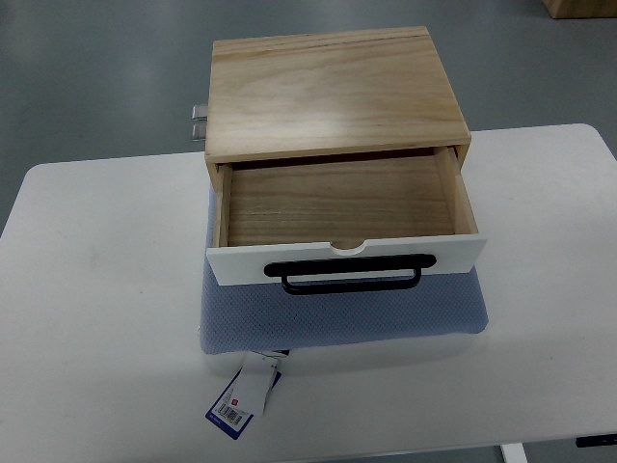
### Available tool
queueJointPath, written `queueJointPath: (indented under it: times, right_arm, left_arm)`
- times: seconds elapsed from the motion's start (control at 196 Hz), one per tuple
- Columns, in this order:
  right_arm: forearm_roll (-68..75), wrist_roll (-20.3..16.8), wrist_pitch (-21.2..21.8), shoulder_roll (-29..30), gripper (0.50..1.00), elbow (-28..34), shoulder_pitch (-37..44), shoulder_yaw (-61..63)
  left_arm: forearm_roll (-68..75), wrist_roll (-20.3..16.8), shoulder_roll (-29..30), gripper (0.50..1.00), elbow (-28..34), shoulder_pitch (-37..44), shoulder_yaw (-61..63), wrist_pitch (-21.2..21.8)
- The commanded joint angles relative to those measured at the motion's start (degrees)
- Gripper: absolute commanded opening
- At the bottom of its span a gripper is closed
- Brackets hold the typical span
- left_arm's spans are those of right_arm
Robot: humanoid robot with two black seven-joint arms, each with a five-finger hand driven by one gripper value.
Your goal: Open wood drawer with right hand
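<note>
Pulled-out drawer juts forward — bare table either side.

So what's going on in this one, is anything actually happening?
Nothing is being handled right now: neither hand is in view. The wood drawer is already pulled well out of its box and looks empty inside. Its white front carries a black handle, untouched. The box sits on a blue cushion on a white table, and a tag lies at the cushion's near edge. The opening looks done.
</note>
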Motion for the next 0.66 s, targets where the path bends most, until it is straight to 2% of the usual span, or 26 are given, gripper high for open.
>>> queueJointPath:
  times: [0.0,0.071,0.122,0.127,0.168,0.28,0.422,0.656]
  right_arm:
    - [0.17,4.21,-0.19,7.13,0.944,-3.72,-9.06,11.11]
    - [0.17,4.65,0.07,12.75,0.944,-5.74,-12.57,17.16]
    - [0.17,4.65,0.07,12.76,0.944,-5.74,-12.58,17.17]
    - [0.17,4.91,0.24,16.15,0.944,-6.96,-14.93,21.09]
    - [0.17,5.18,0.33,18.03,0.944,-7.85,-16.27,23.24]
    - [0.17,5.62,3.67,23.12,0.944,-10.48,-19.52,28.33]
    - [0.17,5.70,7.89,25.59,0.944,-13.38,-20.84,31.32]
    - [-0.27,5.62,8.33,25.77,0.944,-14.35,-21.37,31.06]
  left_arm:
    - [-0.02,0.00,0.00,1.000,0.05,-0.01,-0.01,0.22]
    - [-0.02,0.00,0.00,1.000,0.05,-0.01,-0.01,0.22]
    - [-0.02,0.00,0.00,1.000,0.05,-0.01,-0.01,0.22]
    - [-0.02,0.00,0.00,1.000,0.05,-0.01,-0.01,0.31]
    - [-0.02,0.00,0.00,1.000,0.13,-0.01,0.08,0.40]
    - [-0.02,0.00,0.00,1.000,0.13,-0.01,-0.01,0.48]
    - [-0.02,0.00,0.00,1.000,0.05,-0.01,-0.01,0.48]
    - [-0.02,0.00,0.00,1.000,-0.13,0.08,0.08,0.48]
